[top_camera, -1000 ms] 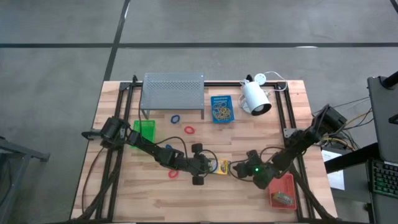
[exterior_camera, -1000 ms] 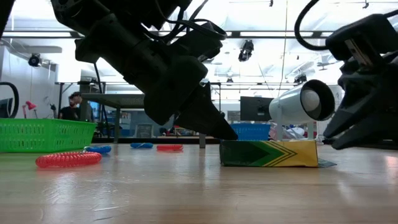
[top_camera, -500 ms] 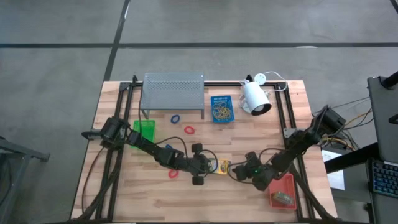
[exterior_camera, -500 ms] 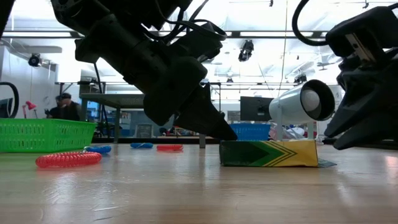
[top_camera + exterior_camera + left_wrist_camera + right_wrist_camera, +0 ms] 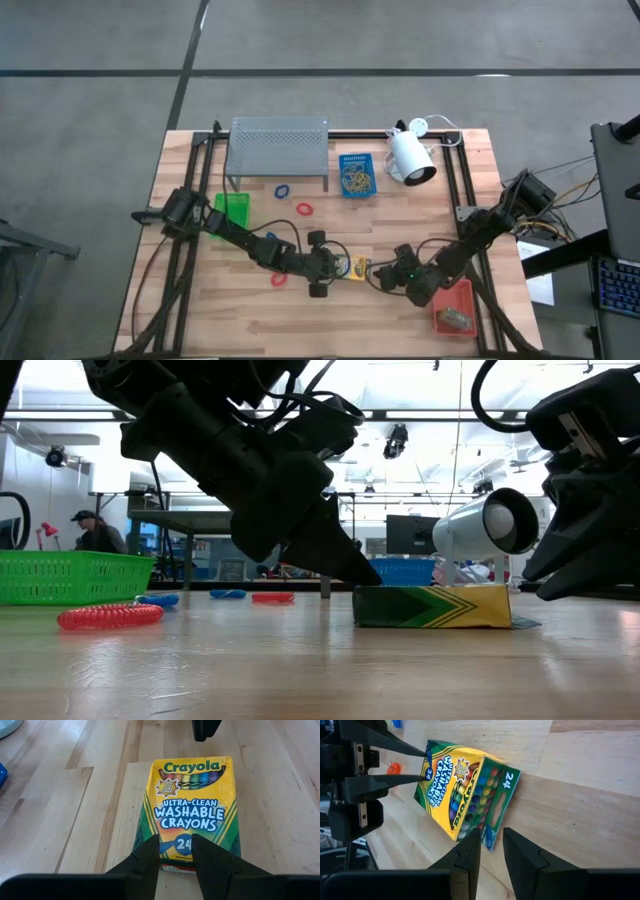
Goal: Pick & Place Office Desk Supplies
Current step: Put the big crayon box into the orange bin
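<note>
A yellow and green crayon box (image 5: pixel 355 267) lies flat on the table between my two grippers, its end flap (image 5: pixel 501 800) open toward the right arm. My left gripper (image 5: pixel 176 840) is open, and its fingertips stand over the box's closed end. My right gripper (image 5: pixel 491 834) is also open, with the flap's tip between its fingertips. A red loop (image 5: pixel 279 279) lies near the left arm. Farther back lie a blue loop (image 5: pixel 281 189) and another red loop (image 5: pixel 304 209). The blue tray (image 5: pixel 356 174) holds tan rubber bands. My left gripper's two fingertips (image 5: pixel 150 847) meet the box's top face at its closed end (image 5: pixel 362 586), apart from each other, pinching nothing. They slant down from the table's left, along the box, which lies flat on the table. My right gripper comes slanting down from the table's right; I cannot tell whether it touches the flap.
A green tray (image 5: pixel 234 210) stands at the left, and a red tray (image 5: pixel 452 308) with something tan in it at the near right. The grey perforated shelf (image 5: pixel 278 150) and the white lamp (image 5: pixel 412 157) stand along the far edge. A person moves in the room behind.
</note>
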Available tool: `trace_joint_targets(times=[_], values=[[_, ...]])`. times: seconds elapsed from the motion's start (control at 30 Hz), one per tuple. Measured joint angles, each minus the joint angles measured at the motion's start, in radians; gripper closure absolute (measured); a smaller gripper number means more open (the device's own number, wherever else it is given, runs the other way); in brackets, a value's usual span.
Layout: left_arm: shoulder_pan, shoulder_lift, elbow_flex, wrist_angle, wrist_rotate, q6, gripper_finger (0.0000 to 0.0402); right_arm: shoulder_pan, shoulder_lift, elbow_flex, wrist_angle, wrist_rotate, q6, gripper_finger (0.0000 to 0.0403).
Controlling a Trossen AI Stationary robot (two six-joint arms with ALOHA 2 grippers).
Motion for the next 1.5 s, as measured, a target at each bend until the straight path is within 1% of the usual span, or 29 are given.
trace_joint_targets(times=[0.37,0.73,1.5], values=[[0.0,-0.001,-0.011,-0.018,0.0,0.0,0.0285,0.0,0.0,0.0,0.0,0.001,0.002,0.0321],[-0.002,-0.001,-0.016,-0.014,0.005,0.019,0.0285,-0.036,-0.002,0.007,0.001,-0.003,-0.001,0.0321],[-0.015,-0.001,-0.023,-0.005,0.004,0.061,0.0285,-0.037,-0.002,0.007,0.001,-0.009,-0.001,0.0321]])
